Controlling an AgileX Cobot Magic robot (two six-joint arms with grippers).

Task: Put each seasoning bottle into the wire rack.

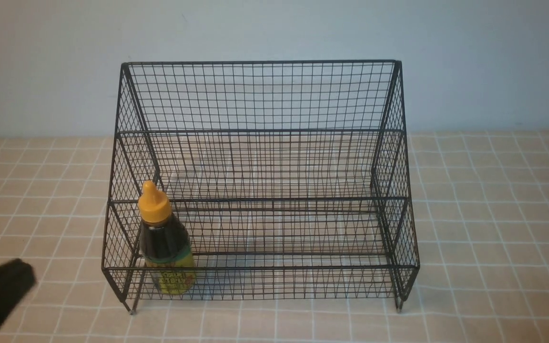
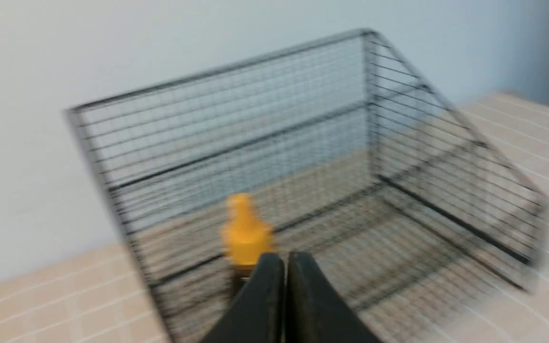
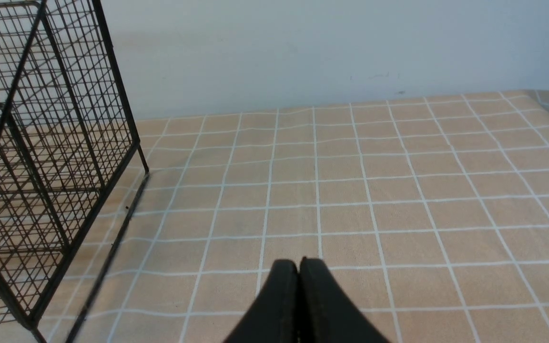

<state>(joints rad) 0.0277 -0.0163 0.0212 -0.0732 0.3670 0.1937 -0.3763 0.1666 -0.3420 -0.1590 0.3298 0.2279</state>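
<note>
Left gripper, jaws pressed together and empty, sits beside the wire rack; seasoning bottle stands upright inside. Retreat without snagging the mesh.

wire rack and seasoning bottle motion-blurred in left wrist view, bottle label print unreadable behind mesh

One bottle is standing in view, with one orange cap sitting on top of it. One wire rack is sitting on the one tiled table, showing three stepped tiers. Two grippers are showing: the left gripper and the right gripper, each showing two fingers.
</note>
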